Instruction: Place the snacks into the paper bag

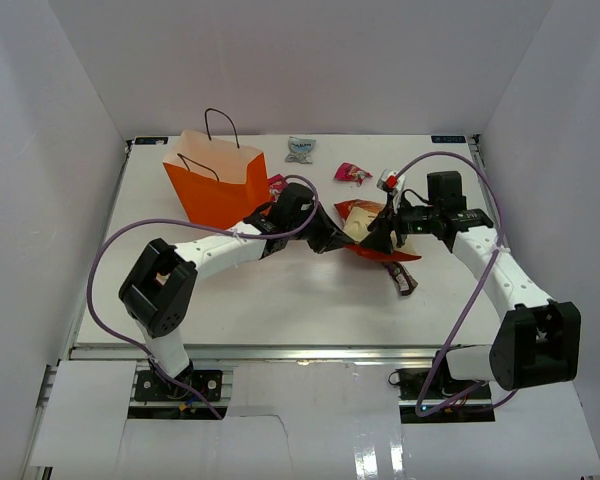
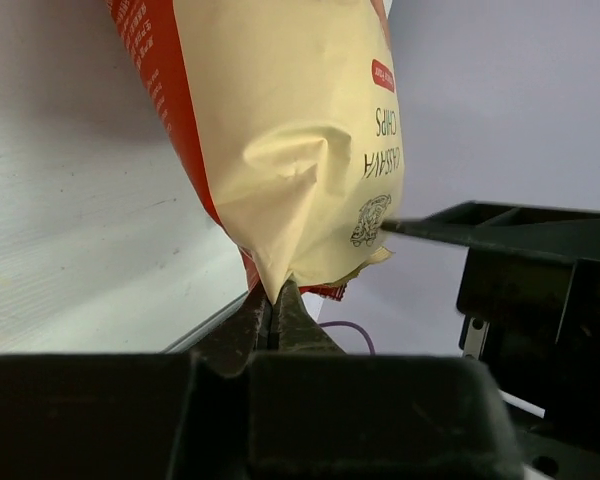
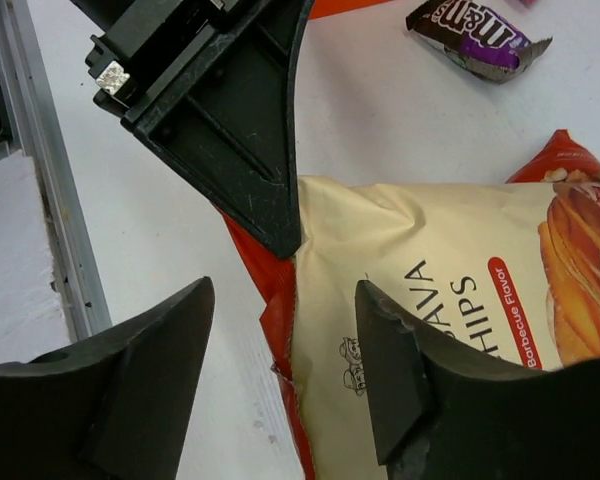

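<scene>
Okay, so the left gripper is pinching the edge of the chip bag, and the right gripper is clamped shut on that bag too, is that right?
Not quite. The left gripper does pinch the edge of the chip bag, but the right gripper is not clamped shut on it. It is open, with its fingers standing apart at the bag's edge. The right wrist view shows this.

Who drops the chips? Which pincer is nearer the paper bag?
Left. The left pincer sits just right of the paper bag, pinching the chips; the right pincer is farther right, also at the chips.
</scene>
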Available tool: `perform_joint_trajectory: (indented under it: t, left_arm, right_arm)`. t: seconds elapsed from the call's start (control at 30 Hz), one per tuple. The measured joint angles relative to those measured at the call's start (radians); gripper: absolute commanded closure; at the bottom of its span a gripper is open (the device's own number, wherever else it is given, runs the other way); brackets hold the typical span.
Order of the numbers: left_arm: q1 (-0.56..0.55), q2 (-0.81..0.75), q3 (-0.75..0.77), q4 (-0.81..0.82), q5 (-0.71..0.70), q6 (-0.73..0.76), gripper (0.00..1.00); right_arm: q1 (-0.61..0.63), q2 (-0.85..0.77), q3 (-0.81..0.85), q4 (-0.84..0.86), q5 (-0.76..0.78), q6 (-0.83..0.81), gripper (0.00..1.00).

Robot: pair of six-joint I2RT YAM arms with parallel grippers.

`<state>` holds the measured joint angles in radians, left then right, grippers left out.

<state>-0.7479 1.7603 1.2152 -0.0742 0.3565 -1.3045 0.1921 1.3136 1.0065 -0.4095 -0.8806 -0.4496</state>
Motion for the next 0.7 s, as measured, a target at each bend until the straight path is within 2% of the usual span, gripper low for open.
perform_joint_trajectory:
  t: [0.13, 0.27, 0.37, 0.53, 0.7]
  left_arm:
    - [0.008, -0.014, -0.001, -0.03, -0.014, 0.048, 1.0]
    - [0.025, -0.061, -0.001, -0.087, -0.037, 0.113, 1.0]
    - [0.047, -0.107, 0.001, -0.112, -0.047, 0.143, 1.0]
    - [0.071, -0.149, 0.016, -0.121, -0.045, 0.144, 1.0]
    - [0.078, -0.152, 0.022, -0.121, -0.021, 0.115, 1.0]
  right_arm:
    - [0.0, 0.0, 0.073, -0.123, 0.038, -0.101, 0.06]
    - [0.0, -0.006, 0.227, -0.273, 0.069, -0.299, 0.1]
    - [0.012, -0.05, 0.261, -0.32, 0.111, -0.414, 0.1]
    - [0.135, -0.165, 0.151, -0.252, 0.307, -0.447, 0.1]
    - [0.288, -0.2, 0.024, -0.117, 0.545, -0.439, 0.1]
